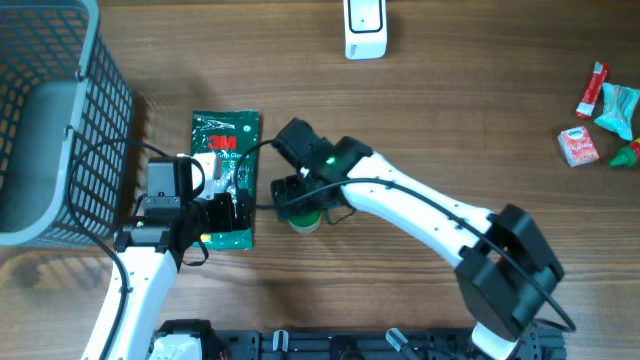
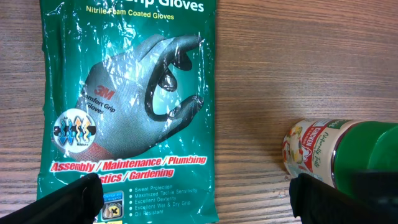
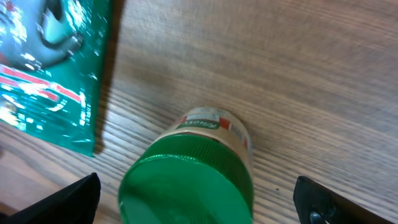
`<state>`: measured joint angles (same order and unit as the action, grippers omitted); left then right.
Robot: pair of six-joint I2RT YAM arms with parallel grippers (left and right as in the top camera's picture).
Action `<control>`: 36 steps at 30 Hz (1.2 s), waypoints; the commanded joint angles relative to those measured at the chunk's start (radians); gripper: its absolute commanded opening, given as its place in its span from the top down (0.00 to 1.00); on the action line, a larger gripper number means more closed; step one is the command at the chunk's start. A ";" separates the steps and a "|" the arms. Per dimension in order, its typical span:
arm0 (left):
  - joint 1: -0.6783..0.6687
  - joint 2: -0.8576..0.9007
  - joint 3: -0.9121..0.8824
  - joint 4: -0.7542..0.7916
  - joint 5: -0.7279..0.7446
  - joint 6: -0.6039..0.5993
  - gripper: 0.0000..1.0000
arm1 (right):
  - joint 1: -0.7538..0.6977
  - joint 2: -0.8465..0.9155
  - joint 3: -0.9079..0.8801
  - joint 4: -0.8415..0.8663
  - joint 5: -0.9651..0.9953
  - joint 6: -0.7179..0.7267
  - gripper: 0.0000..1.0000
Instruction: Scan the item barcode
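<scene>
Jar (image 3: 186,180) sits between the right end effector's (image 3: 199,200) spread jaws.

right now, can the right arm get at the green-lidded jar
Probably yes. The right gripper is open directly above the green-lidded jar, a finger on either side of the lid. The 3M gloves pack lies apart to one side.

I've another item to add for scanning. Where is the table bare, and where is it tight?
The table is bare in a wide patch between the scanner, the snack packets and the right arm below. Tight: the strip from the basket past the glove pack to the green-lidded jar.
</scene>
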<state>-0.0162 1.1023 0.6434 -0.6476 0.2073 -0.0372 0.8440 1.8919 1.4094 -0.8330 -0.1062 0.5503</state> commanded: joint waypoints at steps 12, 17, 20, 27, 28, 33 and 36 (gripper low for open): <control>0.008 -0.001 0.000 0.003 0.001 -0.009 0.00 | -0.068 0.066 -0.014 -0.100 0.169 -0.002 0.00; 0.008 -0.001 0.000 0.003 0.001 -0.009 0.00 | -0.175 0.063 -0.012 -0.102 0.230 -0.081 0.00; 0.008 -0.001 0.000 0.003 0.001 -0.008 0.00 | -0.222 0.042 0.016 -0.122 0.230 -0.080 0.00; 0.008 0.000 0.000 0.003 0.001 -0.009 0.00 | -0.254 -0.079 0.155 -0.230 0.173 -0.018 0.00; 0.008 -0.001 0.000 0.003 0.001 -0.009 0.00 | -0.256 -0.106 0.155 -0.246 0.157 -0.001 0.00; 0.008 -0.001 0.000 0.003 0.001 -0.009 0.00 | -0.258 -0.177 0.151 -0.279 0.092 -0.259 0.00; 0.008 -0.001 0.000 0.003 0.001 -0.009 0.00 | -0.258 -0.164 0.103 -0.267 0.060 -0.454 0.00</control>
<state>-0.0162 1.1023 0.6434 -0.6476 0.2073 -0.0368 0.5888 1.7191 1.5440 -1.1076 0.0051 0.3332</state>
